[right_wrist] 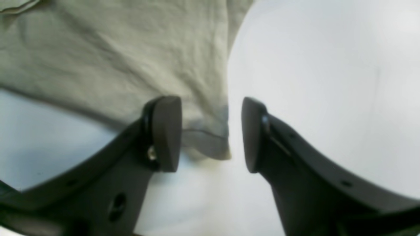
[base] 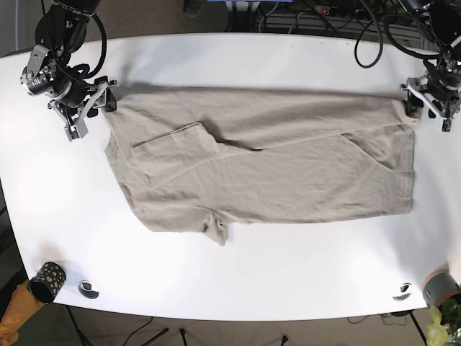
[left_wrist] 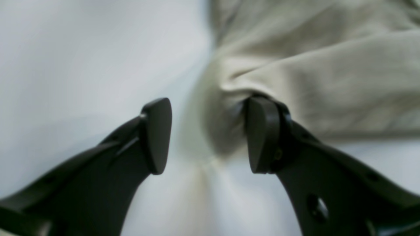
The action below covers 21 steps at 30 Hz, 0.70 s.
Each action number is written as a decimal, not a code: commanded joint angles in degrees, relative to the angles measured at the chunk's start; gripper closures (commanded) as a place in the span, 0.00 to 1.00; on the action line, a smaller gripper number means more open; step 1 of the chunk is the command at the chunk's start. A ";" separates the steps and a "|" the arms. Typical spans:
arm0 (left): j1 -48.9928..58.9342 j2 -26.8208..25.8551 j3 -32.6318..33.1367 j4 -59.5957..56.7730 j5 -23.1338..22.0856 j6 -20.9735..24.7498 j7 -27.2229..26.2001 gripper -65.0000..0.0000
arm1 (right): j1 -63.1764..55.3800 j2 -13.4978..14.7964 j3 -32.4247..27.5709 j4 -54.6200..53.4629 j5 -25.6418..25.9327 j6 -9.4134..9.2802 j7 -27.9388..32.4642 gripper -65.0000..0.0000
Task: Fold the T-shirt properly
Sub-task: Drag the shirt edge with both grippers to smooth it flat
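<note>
A beige T-shirt (base: 266, 169) lies spread across the white table (base: 238, 274), with one sleeve (base: 176, 137) folded onto its body. In the base view my right gripper (base: 99, 108) sits at the shirt's top left corner and my left gripper (base: 418, 104) at its top right corner. Seen from the right wrist, the right gripper (right_wrist: 210, 134) is open, with a hemmed corner of the T-shirt (right_wrist: 206, 141) between its fingers. The left gripper (left_wrist: 210, 136) is open too, a bunched fold of the T-shirt (left_wrist: 229, 98) lying between the pads and touching the right one.
A dotted cup (base: 45, 281) and a small round object (base: 88, 289) stand at the front left corner. Another small round object (base: 402, 292) and a grey cup (base: 439, 288) are at the front right. Cables (base: 374, 36) run along the back edge.
</note>
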 commanded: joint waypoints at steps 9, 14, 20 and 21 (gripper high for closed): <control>-2.17 -1.81 -0.55 -4.45 2.73 -0.25 -0.90 0.48 | 3.16 -0.59 0.23 -3.25 -0.38 0.32 1.27 0.60; -1.81 -1.81 -0.37 -2.95 2.73 -0.25 -0.90 0.48 | 5.00 -0.76 0.50 -1.93 -5.30 0.32 1.27 0.57; -1.81 -1.72 -0.19 -2.95 2.90 -0.25 -0.90 0.49 | 4.91 -0.85 0.41 -2.20 -6.88 0.32 1.36 0.47; -1.73 -1.72 -0.19 -2.86 2.90 -0.25 -0.90 0.49 | 4.74 -0.85 0.41 -2.20 -6.71 0.32 1.36 0.48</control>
